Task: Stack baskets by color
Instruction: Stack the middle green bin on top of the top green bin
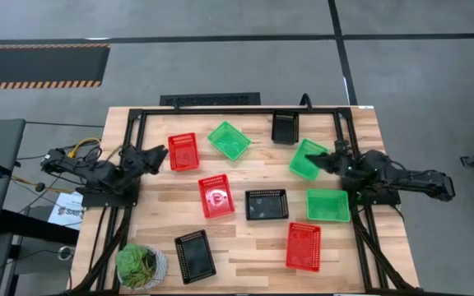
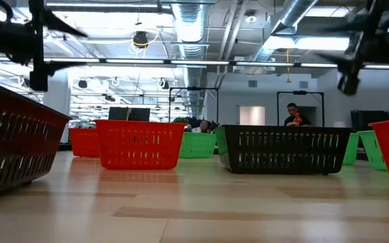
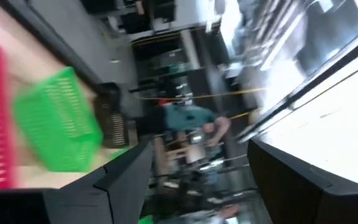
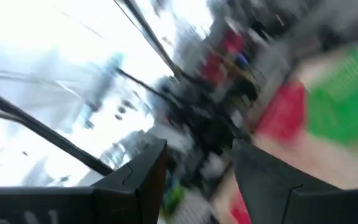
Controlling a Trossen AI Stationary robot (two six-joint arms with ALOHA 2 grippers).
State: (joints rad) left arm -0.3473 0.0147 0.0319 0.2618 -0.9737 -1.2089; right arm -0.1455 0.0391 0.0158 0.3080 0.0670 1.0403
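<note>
Three red, three green and three black baskets lie singly on the wooden table, none stacked. Among them are a red one (image 1: 183, 151), a green one (image 1: 229, 140), a black one (image 1: 285, 127), a green one (image 1: 309, 159) and a red one (image 1: 216, 196). My left gripper (image 1: 160, 154) hovers by the left frame, beside the far-left red basket, open and empty (image 3: 197, 186). My right gripper (image 1: 319, 160) hovers open at the right, over the edge of a green basket, with nothing between its fingers (image 4: 197, 180). In the low view both hang high above the table.
More baskets lie nearer the front: black (image 1: 267, 204), green (image 1: 328, 205), red (image 1: 304, 246) and black (image 1: 195, 256). A potted green plant (image 1: 141, 265) stands at the near left corner. A black frame (image 1: 220, 110) borders the table. A person (image 2: 293, 115) sits in the room beyond.
</note>
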